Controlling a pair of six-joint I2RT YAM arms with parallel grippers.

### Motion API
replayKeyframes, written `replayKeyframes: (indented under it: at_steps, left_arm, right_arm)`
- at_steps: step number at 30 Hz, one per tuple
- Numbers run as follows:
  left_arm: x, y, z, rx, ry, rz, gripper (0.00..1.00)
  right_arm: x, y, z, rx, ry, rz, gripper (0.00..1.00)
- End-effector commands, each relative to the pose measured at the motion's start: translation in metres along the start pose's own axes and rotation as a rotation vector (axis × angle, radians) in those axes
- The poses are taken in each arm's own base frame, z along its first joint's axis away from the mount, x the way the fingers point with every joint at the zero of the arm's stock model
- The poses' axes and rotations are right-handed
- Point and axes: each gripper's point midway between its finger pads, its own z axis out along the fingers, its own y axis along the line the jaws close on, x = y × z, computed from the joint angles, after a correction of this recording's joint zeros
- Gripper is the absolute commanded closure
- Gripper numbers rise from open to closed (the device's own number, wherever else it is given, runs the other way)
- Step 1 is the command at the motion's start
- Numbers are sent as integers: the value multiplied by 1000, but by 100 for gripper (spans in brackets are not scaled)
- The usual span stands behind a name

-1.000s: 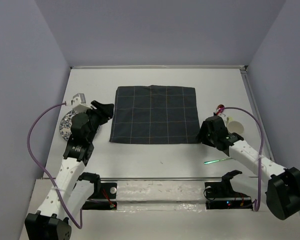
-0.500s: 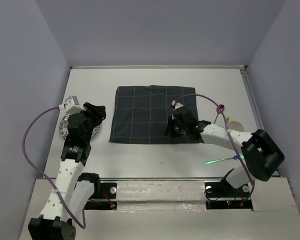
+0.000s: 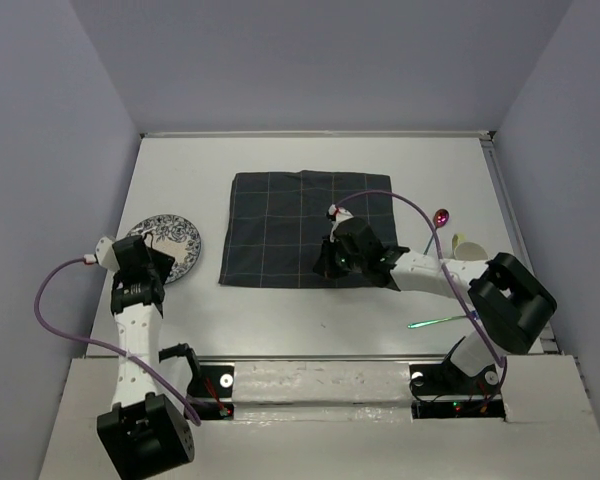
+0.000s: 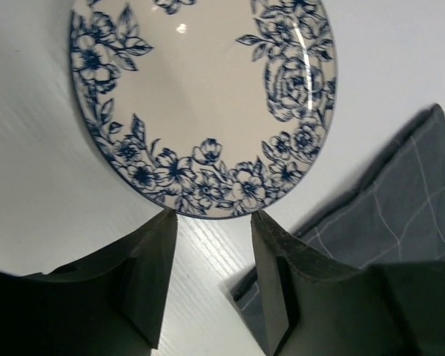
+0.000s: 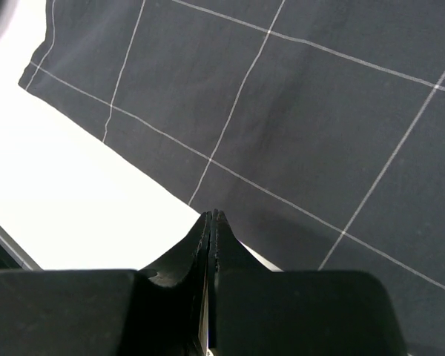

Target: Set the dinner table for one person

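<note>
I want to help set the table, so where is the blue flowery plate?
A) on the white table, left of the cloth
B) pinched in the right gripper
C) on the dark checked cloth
A: the plate lies flat on the white table, left of the dark cloth.

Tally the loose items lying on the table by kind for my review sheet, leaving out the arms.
Floral plate: 1
Checked placemat: 1
Thin utensils: 2
Pale round item, kind unclear: 1
Total on the dinner table: 5
</note>
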Motion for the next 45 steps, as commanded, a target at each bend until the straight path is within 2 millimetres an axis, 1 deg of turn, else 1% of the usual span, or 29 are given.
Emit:
replayKeyframes:
  at_steps: [1, 2, 5, 6, 8, 9, 11, 14, 15, 20, 22, 25, 28, 29, 31, 32, 35, 37, 38, 39, 41, 42, 43, 44, 45]
  left_arm:
    - [-12, 26, 3, -153, -37, -63, 38]
    - [-10, 33, 9, -180, -19, -70, 28]
    - [-4, 42, 20, -195, -3, -74, 23]
    - [1, 49, 28, -204, 4, -95, 21]
    - [6, 51, 40, -185, 13, -118, 22]
    - [15, 57, 44, -194, 29, -136, 22]
    - [26, 60, 52, -187, 53, -151, 24]
    - [34, 63, 58, -171, 57, -178, 28]
    - [34, 61, 63, -152, 45, -197, 30]
    - [36, 67, 75, -184, 34, -220, 34]
    - [34, 63, 79, -156, 14, -257, 37]
    - [36, 60, 83, -116, -5, -318, 46]
    - [42, 60, 86, -92, -1, -336, 70]
    - [43, 60, 87, -86, -2, -340, 85]
    - [43, 59, 86, -69, -14, -344, 94]
    - [43, 58, 86, -60, -16, -348, 100]
    - [38, 48, 84, -5, -30, -341, 100]
    - [27, 38, 78, 43, -64, -331, 100]
    - [26, 30, 75, 83, -55, -329, 100]
    - [16, 18, 67, 139, -80, -320, 100]
    - [1, 0, 56, 208, -112, -337, 100]
    - [-17, -21, 42, 286, -144, -335, 100]
    - [-27, -30, 35, 317, -159, -331, 100]
    - [-37, -41, 28, 350, -176, -330, 100]
    - [-44, -51, 19, 389, -183, -323, 100]
  right_arm:
    - [-21, 18, -11, -63, -88, -23, 99]
    - [-23, 18, -13, -65, -94, -25, 99]
    - [-30, 24, -19, -79, -117, -32, 99]
    - [-33, 26, -23, -87, -127, -33, 98]
    - [-34, 28, -26, -97, -129, -36, 98]
    - [-37, 31, -30, -109, -140, -39, 98]
    - [-34, 30, -32, -107, -136, -43, 97]
    - [-35, 32, -36, -118, -138, -43, 97]
    - [-35, 33, -37, -123, -139, -39, 97]
    - [-37, 32, -41, -112, -153, -38, 97]
    - [-34, 28, -42, -102, -151, -32, 97]
    - [-32, 26, -43, -98, -154, -16, 97]
    - [-27, 26, -45, -107, -143, -9, 97]
    - [-29, 27, -47, -108, -151, -7, 98]
    - [-30, 27, -52, -108, -164, 1, 98]
    - [-33, 28, -56, -110, -183, 1, 98]
    - [-38, 30, -65, -116, -208, -2, 98]
    - [-39, 30, -69, -117, -217, 0, 98]
    - [-42, 29, -73, -108, -226, 0, 98]
    - [-44, 30, -75, -106, -231, -3, 97]
    - [-48, 32, -79, -107, -243, -6, 94]
    - [-49, 34, -82, -117, -243, -13, 95]
    - [-48, 38, -83, -136, -235, -23, 96]
    - [-46, 45, -85, -173, -215, -32, 96]
    - [-45, 48, -86, -185, -206, -28, 96]
